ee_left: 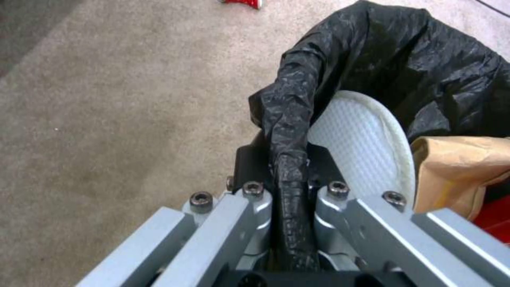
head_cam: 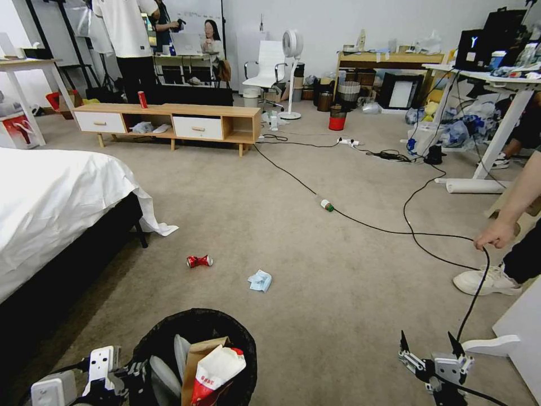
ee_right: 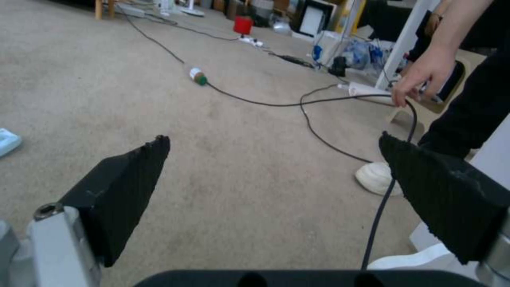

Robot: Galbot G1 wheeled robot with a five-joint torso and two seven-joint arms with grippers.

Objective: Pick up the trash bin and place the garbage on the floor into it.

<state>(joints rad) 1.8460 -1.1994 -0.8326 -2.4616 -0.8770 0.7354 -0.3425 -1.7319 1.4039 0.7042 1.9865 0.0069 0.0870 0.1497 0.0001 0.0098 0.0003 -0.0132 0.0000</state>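
Holding the trash bin [head_cam: 194,344] by its lined rim, your left gripper [ee_left: 289,175] is clamped shut. Ahead on the floor [head_cam: 293,237] lie the can [head_cam: 199,260], tissue [head_cam: 260,280] and bottle [head_cam: 327,205]. Your right gripper [head_cam: 429,347] hangs open; next, I'd judge, reach for one.

Bright, even indoor light; soft shadow under bed [head_cam: 51,208]. Head view bowed at edges. Wrist views soft, blurry.
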